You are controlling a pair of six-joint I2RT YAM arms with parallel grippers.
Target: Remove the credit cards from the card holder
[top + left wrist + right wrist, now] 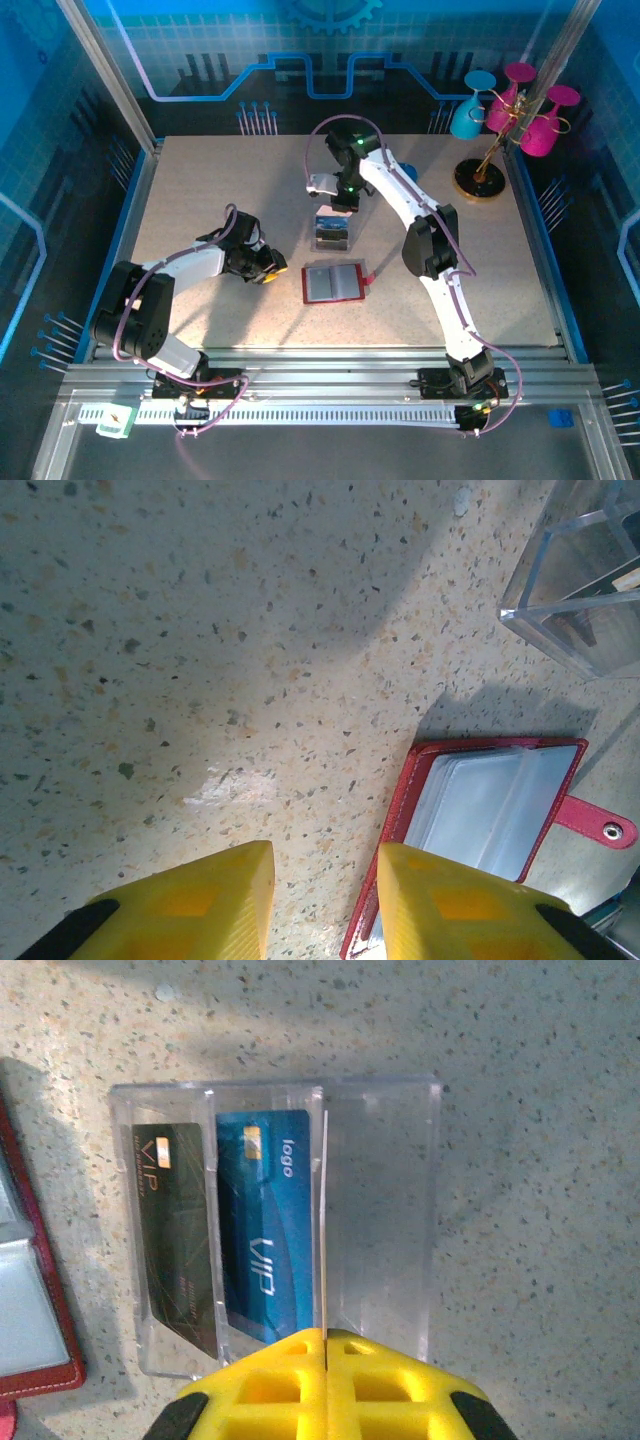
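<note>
A speckled beige table sits inside blue printed walls. At its far right corner a gold stand carries three stemmed glasses, one cyan and two magenta.

One red card holder lies open and flat near the middle of the table, grey see-through pockets up and its snap strap stretched out to one side. No card shows in those pockets.

Just beyond it stands one clear tray with three compartments. Two credit cards rest in it. A dark card is in the compartment nearest the holder, and a blue card is in the middle one. The third compartment shows bare plastic.

The right gripper hangs over the tray, its yellow fingers pressed together on what looks like a third card, a thin pale card seen edge-on. This runs along the divider between the middle and third compartments.

The left gripper hovers low over the bare table just beside the holder's edge. Its two fingers are spread apart with nothing between them.
</note>
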